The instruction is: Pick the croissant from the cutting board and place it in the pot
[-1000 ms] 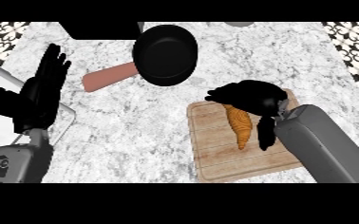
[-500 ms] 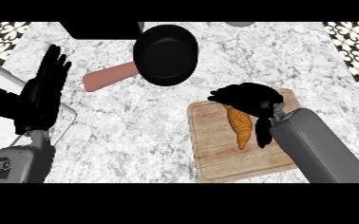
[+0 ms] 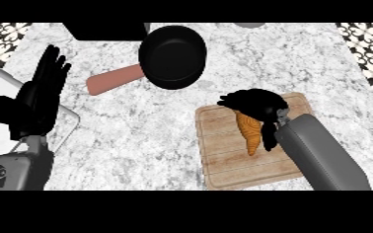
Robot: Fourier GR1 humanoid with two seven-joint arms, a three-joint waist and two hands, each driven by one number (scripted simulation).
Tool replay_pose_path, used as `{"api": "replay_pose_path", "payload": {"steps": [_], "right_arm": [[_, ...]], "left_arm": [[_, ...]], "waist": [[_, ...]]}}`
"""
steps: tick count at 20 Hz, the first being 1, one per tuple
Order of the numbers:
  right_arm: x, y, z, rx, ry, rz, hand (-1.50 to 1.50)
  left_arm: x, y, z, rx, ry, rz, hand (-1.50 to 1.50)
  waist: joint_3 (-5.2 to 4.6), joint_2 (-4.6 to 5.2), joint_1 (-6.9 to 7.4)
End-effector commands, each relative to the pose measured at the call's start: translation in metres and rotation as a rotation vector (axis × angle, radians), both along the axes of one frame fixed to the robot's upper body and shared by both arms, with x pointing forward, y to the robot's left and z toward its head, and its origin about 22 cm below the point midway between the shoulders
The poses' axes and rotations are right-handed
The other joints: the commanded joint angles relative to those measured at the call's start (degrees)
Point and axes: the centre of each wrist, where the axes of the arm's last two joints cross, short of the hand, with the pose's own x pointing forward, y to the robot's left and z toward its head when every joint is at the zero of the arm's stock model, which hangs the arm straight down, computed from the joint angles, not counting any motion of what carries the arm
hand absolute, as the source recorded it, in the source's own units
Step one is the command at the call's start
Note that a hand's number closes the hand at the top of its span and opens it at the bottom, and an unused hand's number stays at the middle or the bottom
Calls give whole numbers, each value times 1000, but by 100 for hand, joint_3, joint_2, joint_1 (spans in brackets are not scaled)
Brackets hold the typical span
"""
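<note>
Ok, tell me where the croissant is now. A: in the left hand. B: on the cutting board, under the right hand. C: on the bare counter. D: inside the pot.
B: the croissant lies on the cutting board, the right hand over its upper end.

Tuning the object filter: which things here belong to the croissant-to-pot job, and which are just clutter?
Job: croissant; cutting board under it; pot, pink handle; right hand, fingers over the croissant's upper end.
Clutter: black block at the top edge; grey object cut off at the top; pale tray at left; left hand, open, resting at left.
</note>
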Motion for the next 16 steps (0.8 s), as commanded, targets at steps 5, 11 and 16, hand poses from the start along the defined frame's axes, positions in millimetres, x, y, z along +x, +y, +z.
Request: {"api": "replay_pose_path", "payload": {"steps": [5,11,16], "right_arm": [[-7,-5,-17,-17,-31,181,150],[5,-28,-24,3,-22,165,150],[-10,2,-26,8,-47,194,150]], "left_arm": [[7,10,0,9,-9,9,0],[-5,15,8,-21,4,4,0],[9,-6,-2,17,0,7,0]], "waist": [[-1,6,-32],[0,-3,-6],[-1,-6,-50]]}}
